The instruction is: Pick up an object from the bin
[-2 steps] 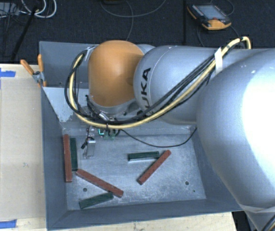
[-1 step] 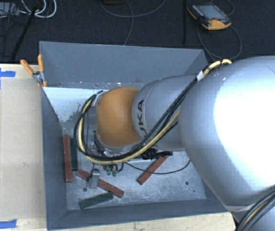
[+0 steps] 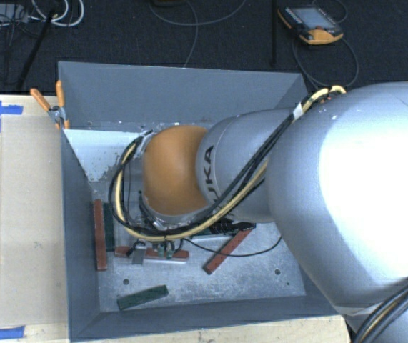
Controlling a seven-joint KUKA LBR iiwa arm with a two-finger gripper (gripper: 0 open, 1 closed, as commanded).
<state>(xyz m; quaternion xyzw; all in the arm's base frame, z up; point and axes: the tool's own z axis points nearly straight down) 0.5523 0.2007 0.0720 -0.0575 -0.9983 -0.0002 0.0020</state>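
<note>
**Flat targets, hidden grip: a slip risk**

The end effector (image 3: 152,250) sits low in the bin (image 3: 82,291), left of its middle, over a short brown strip (image 3: 169,256). I cannot tell whether it is open or closed. A long brown stick (image 3: 100,234) lies just beside it, and a green bar (image 3: 143,297) lies nearer the front. The flat strip could slip free, or the stick could get nudged. The arm (image 3: 332,191) carries partly readable "KUKA" lettering.
</note>
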